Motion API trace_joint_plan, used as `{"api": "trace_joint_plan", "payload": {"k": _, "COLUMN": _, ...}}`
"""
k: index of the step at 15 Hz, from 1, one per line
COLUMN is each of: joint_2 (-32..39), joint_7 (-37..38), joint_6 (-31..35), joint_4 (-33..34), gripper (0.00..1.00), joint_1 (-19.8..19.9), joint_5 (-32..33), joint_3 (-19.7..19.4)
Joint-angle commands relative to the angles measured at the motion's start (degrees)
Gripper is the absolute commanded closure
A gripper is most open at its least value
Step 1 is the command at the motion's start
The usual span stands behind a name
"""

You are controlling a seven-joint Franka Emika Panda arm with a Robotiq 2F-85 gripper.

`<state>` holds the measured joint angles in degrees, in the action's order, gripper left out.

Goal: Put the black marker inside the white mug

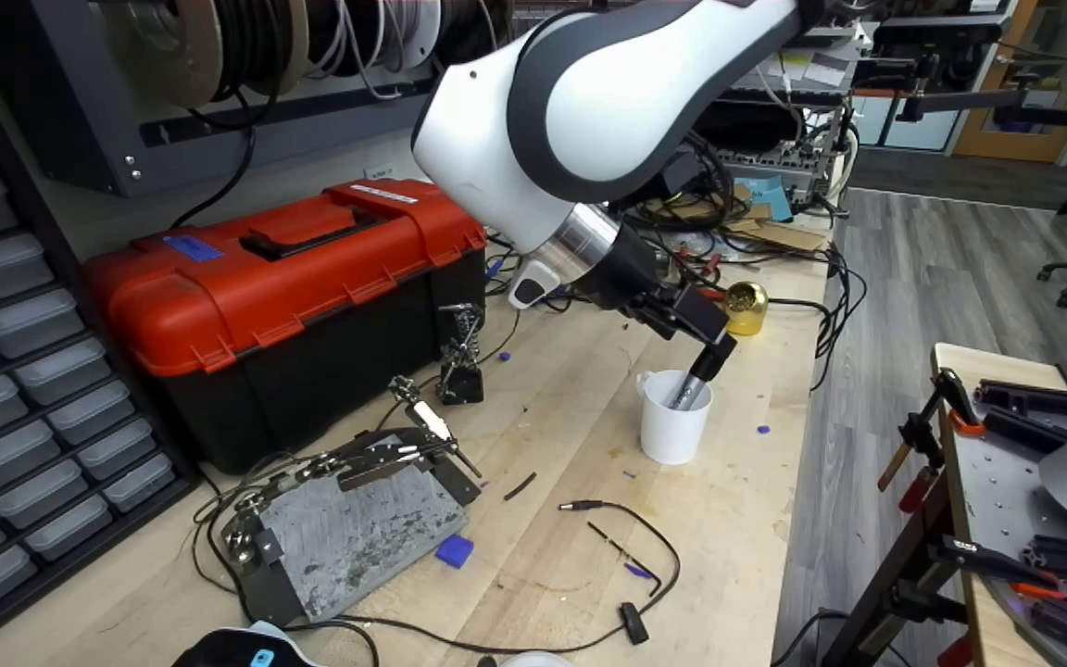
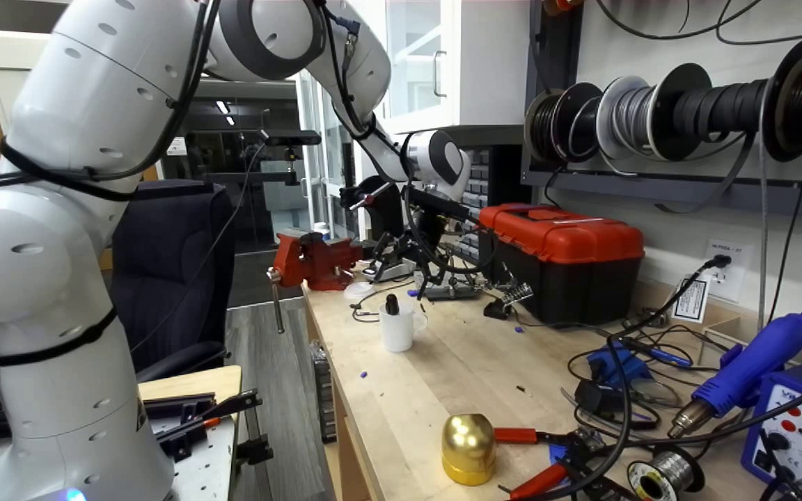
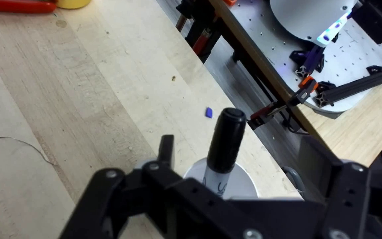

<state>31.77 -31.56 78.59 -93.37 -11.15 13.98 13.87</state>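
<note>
Treat the hand [image 3: 240, 149] as released: spread wide in the wrist view, gripping nothing, with the black marker [image 3: 225, 142] visible in the gap. Hard to tell how deep in that gap, so allow for contact when moving. Find the marker inside the white mug [image 1: 672, 431], tilted, with the black cap above the rim. Judge the placing as all but done, with only a clean withdrawal left. Ease back slowly along the hand's own pointing line, without closing or swinging sideways, moves likely to catch the cap and drag the mug over. Rise well clear before turning the wrist. Mind the nearness of the mug to the long floor-side edge of the table [image 1: 728, 556]; better to give way toward the opposite edge, along the wall, than to risk a drop. Stop short there of the red toolbox [image 1: 297, 329] and disregard the red vise [image 2: 321, 261], at an apparent corner well apart from the mug.
</note>
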Motion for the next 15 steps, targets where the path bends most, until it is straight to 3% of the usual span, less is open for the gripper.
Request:
{"api": "trace_joint_plan", "payload": {"k": 1, "joint_2": -4.3, "joint_7": 1.8, "joint_6": 5.8, "joint_4": -1.6, "gripper": 0.00, "joint_1": 2.0, "joint_5": -2.9, "joint_3": -0.2}}
{"api": "trace_joint_plan", "payload": {"k": 11, "joint_2": -17.5, "joint_7": 8.0, "joint_6": 29.3, "joint_4": -13.0, "gripper": 0.00, "joint_1": 6.1, "joint_5": -9.5, "joint_3": -3.3}}
{"api": "trace_joint_plan", "payload": {"k": 12, "joint_2": -12.1, "joint_7": 5.1, "joint_6": 24.0, "joint_4": -6.3, "gripper": 0.00, "joint_1": 5.3, "joint_5": -8.4, "joint_3": -3.1}}
{"api": "trace_joint_plan", "payload": {"k": 15, "joint_2": -14.7, "joint_7": 6.3, "joint_6": 26.8, "joint_4": -9.3, "gripper": 0.00, "joint_1": 5.6, "joint_5": -8.8, "joint_3": -3.6}}
